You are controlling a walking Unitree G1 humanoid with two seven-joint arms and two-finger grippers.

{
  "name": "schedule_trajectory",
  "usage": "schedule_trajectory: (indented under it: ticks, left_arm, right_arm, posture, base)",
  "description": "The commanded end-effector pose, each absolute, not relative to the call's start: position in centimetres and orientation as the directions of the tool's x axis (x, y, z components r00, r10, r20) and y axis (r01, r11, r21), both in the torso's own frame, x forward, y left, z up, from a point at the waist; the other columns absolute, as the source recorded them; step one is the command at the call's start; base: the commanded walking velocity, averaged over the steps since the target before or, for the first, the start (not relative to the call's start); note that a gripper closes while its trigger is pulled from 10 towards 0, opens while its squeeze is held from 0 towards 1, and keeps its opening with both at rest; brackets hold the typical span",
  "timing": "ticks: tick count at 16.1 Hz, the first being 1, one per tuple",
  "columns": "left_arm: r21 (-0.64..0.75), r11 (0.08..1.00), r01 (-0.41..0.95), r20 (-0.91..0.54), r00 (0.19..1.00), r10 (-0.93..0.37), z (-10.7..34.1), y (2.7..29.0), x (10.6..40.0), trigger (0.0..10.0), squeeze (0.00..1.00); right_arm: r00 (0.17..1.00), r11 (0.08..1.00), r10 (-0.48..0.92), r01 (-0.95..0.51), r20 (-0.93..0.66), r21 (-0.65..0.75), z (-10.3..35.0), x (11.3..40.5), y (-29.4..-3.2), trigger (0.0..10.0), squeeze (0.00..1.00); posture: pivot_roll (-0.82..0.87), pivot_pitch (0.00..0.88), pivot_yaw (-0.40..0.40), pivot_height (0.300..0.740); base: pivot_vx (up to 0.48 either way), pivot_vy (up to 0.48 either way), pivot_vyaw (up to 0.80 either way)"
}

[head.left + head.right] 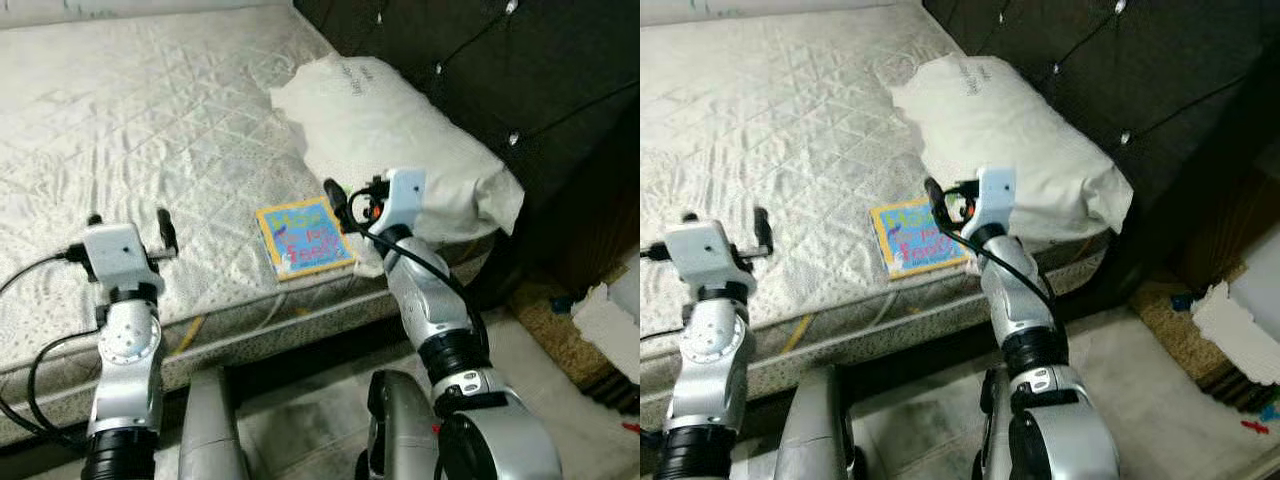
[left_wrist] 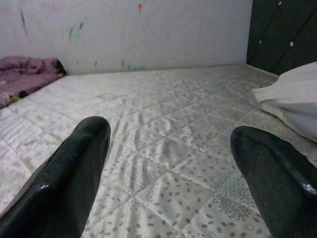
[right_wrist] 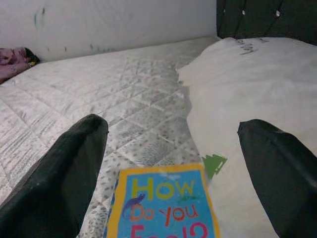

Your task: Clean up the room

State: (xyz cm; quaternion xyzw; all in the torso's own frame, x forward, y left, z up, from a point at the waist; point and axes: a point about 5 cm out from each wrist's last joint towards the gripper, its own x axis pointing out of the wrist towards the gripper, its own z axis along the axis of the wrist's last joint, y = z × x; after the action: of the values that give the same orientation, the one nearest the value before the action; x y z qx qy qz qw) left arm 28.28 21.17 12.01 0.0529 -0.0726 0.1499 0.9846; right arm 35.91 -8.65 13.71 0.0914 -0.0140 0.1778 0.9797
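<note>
1. The left gripper (image 1: 128, 222) hangs over the near edge of the mattress (image 1: 150, 130), fingers spread apart with nothing between them.
2. A pink blanket (image 2: 25, 74) is bunched at the mattress's far edge against the wall.
3. A book (image 1: 304, 237) with a yellow border and blue cover lies flat near the mattress's near edge, touching the pillow's near corner.
4. The right gripper (image 1: 350, 203) hovers over the book, fingers parted and empty.
5. A white pillow (image 1: 390, 130) lies along the dark tufted headboard (image 1: 520, 70).
</note>
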Motion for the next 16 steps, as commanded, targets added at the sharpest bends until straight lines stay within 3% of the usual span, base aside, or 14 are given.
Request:
schedule_trajectory:
  ticks: [1, 5, 7, 10, 16]
  left_arm:
    - [0.105, 0.951, -0.291, 0.160, 0.949, 0.273, 12.1, 20.7, 28.5, 10.0, 0.00]
    - [0.074, 0.985, -0.157, 0.098, 0.984, 0.150, 11.9, 19.4, 28.0, 10.0, 0.00]
    - [0.137, 0.977, -0.161, 0.090, 0.985, 0.150, 11.4, 19.5, 27.6, 10.0, 0.00]
    - [0.102, 0.980, -0.174, 0.092, 0.982, 0.165, 11.0, 18.6, 27.0, 10.0, 0.00]
    - [0.092, 0.976, -0.195, 0.082, 0.979, 0.188, 11.0, 18.8, 26.2, 10.0, 0.00]
  right_arm:
    - [0.938, 0.920, 0.338, -0.346, 0.074, 0.183, 13.9, 36.0, -8.9, 10.0, 0.00]
    - [0.940, 0.920, 0.331, -0.340, 0.081, 0.196, 13.6, 35.6, -8.9, 10.0, 0.00]
    - [0.945, 0.924, 0.324, -0.328, 0.050, 0.196, 12.5, 35.3, -9.2, 10.0, 0.00]
    - [0.949, 0.930, 0.314, -0.313, 0.029, 0.192, 11.8, 34.8, -9.5, 10.0, 0.00]
    - [0.958, 0.943, 0.287, -0.283, 0.000, 0.176, 11.0, 34.1, -10.1, 10.0, 0.00]
  posture:
    - [0.01, 0.000, -0.023, 0.625]
    - [0.01, 0.000, -0.012, 0.682]
    - [0.01, 0.000, -0.021, 0.706]
    - [0.01, 0.000, -0.022, 0.740]
    - [0.01, 0.000, -0.026, 0.740]
  base:
    - [0.000, 0.000, 0.00]
    - [0.000, 0.000, 0.00]
    - [0.000, 0.000, 0.00]
    - [0.000, 0.000, 0.00]
    - [0.000, 0.000, 0.00]
